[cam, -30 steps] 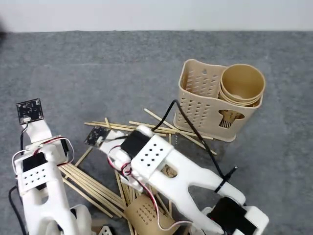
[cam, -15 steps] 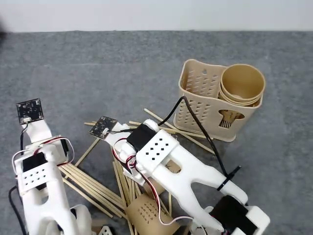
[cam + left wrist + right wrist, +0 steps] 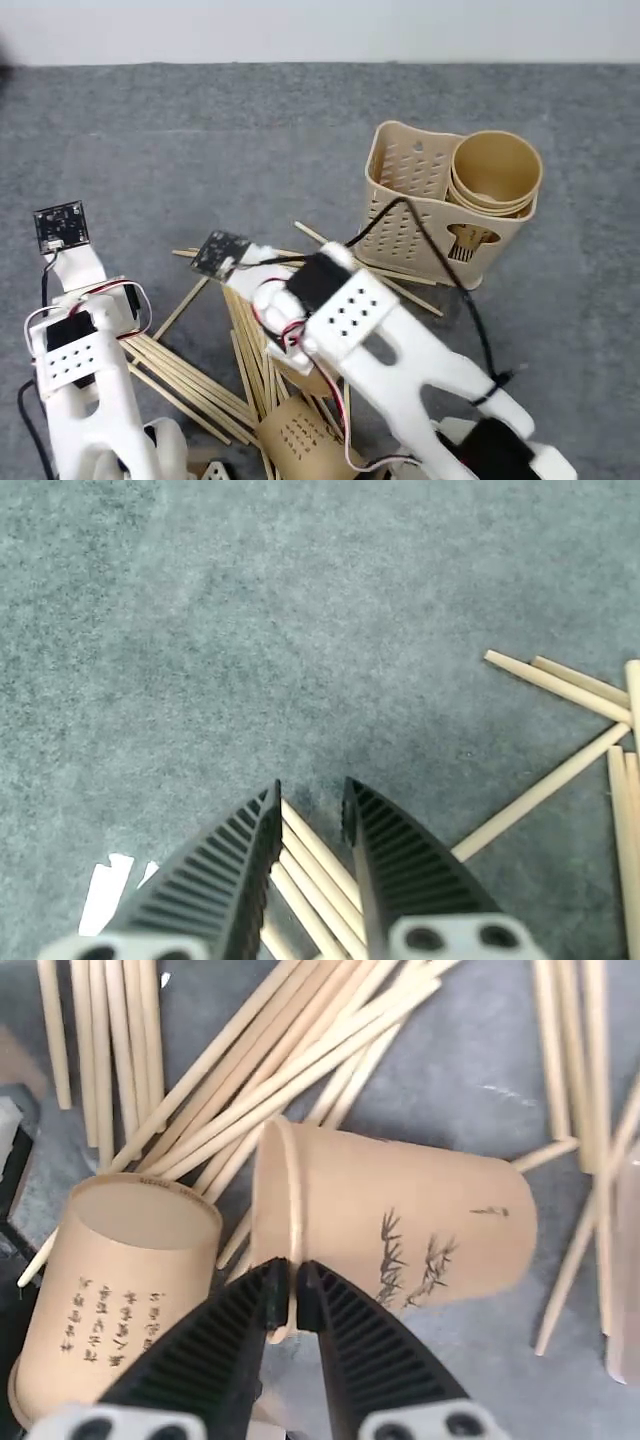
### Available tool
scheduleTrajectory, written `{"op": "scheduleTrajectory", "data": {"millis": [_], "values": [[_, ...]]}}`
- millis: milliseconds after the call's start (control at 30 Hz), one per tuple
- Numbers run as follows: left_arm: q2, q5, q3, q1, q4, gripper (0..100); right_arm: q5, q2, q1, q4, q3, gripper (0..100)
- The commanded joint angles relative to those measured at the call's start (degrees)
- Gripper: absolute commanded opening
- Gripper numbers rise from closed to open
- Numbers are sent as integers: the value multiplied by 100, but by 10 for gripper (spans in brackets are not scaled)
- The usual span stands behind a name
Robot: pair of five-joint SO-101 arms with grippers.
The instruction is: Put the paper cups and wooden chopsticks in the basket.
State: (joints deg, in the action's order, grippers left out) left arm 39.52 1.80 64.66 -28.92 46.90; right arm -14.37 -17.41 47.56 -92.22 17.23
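- Pinching the rim of a paper cup that lies on its side, low centre in the high view, your right gripper has risen a little since a second ago.
- Your left gripper stays at lower left, fingers slightly apart over chopsticks.
- The basket stands upper right and holds stacked cups.

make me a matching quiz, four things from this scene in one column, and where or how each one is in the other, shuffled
1 right hand
2 left hand
3 basket
4 chopsticks

A loose on the table
B open, chopsticks below it
C shut on the rim of a tipped cup
D holding stacked cups

Pairs: 1-C, 2-B, 3-D, 4-A
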Motion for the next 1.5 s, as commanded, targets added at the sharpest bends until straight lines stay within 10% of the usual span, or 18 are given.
{"op": "scheduleTrajectory", "data": {"millis": [0, 667, 1467], "values": [[176, -35, -40, 18, -132, 95, -352, -523, -400, -66, -62, 7], [176, -35, -40, 18, -132, 95, -457, -1473, -1965, -1059, -2989, 7], [176, -35, -40, 18, -132, 95, -264, -1314, -1429, 813, 343, 223]]}}
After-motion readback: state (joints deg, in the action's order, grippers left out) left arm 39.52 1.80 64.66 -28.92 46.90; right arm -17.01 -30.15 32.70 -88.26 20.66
